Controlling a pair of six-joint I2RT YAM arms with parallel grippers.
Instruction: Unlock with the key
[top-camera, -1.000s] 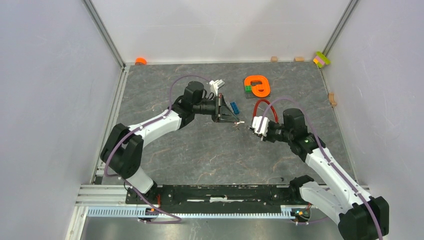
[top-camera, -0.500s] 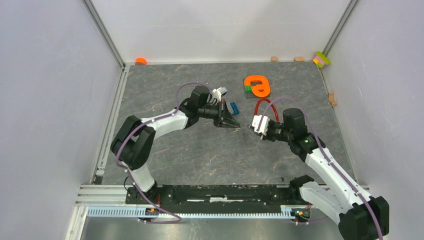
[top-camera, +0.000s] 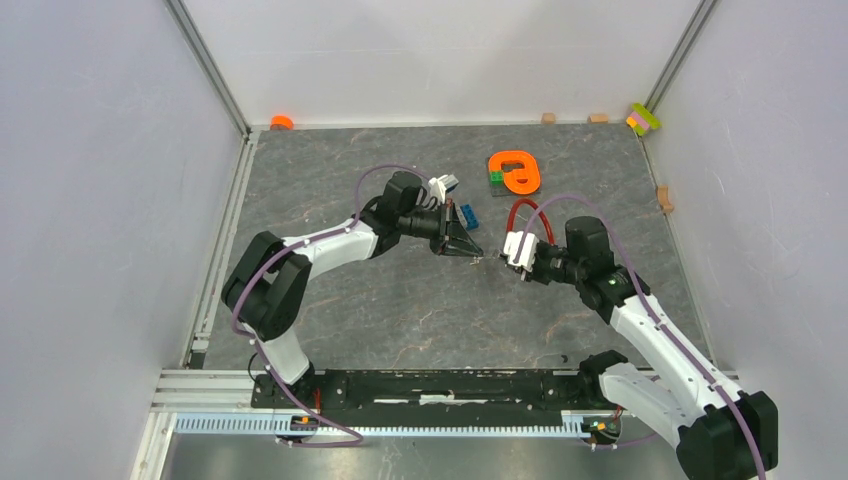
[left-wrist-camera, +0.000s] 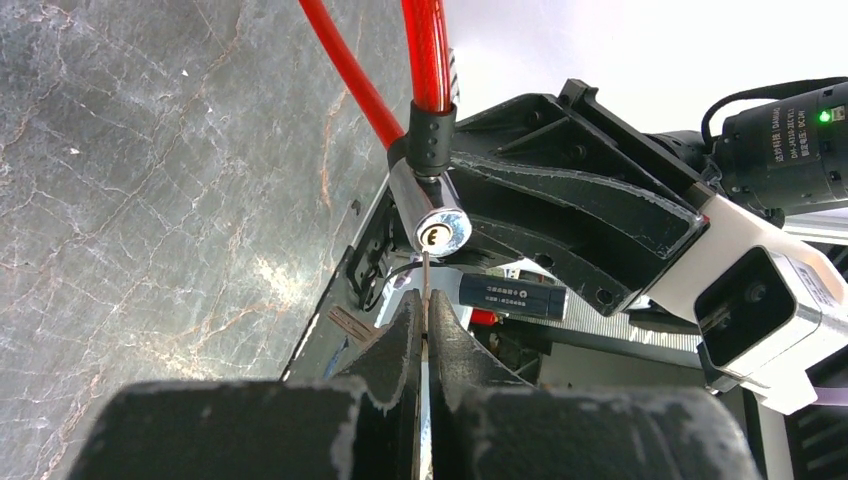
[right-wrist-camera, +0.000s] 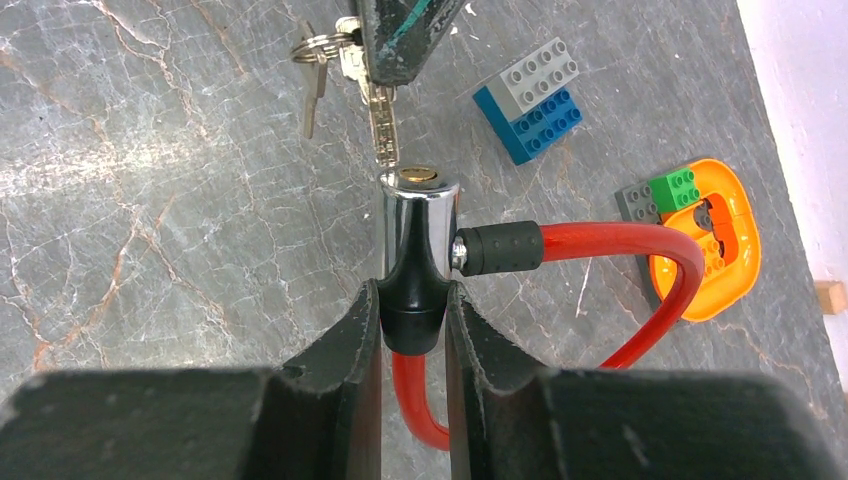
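My left gripper (left-wrist-camera: 426, 305) is shut on the key (left-wrist-camera: 425, 272), a thin silver blade that sticks out from between the fingertips. In the right wrist view the key (right-wrist-camera: 380, 115) hangs from a ring with a spare key (right-wrist-camera: 311, 92). Its tip is right at the keyhole face of the chrome lock cylinder (right-wrist-camera: 417, 222), slightly to one side and not inserted. My right gripper (right-wrist-camera: 414, 300) is shut on the cylinder's black base, and the red cable (right-wrist-camera: 600, 243) loops off to the right. In the top view the left gripper (top-camera: 468, 248) and the right gripper (top-camera: 518, 256) face each other mid-table.
A blue and grey brick block (right-wrist-camera: 530, 92) lies just beyond the lock. An orange plastic piece (top-camera: 515, 172) with green and grey bricks sits further back. Small blocks lie along the back wall and right edge (top-camera: 664, 198).
Over the last second my left wrist has turned and moved down, bringing the key tip up to the lock cylinder. The right gripper has stayed almost still with the lock.
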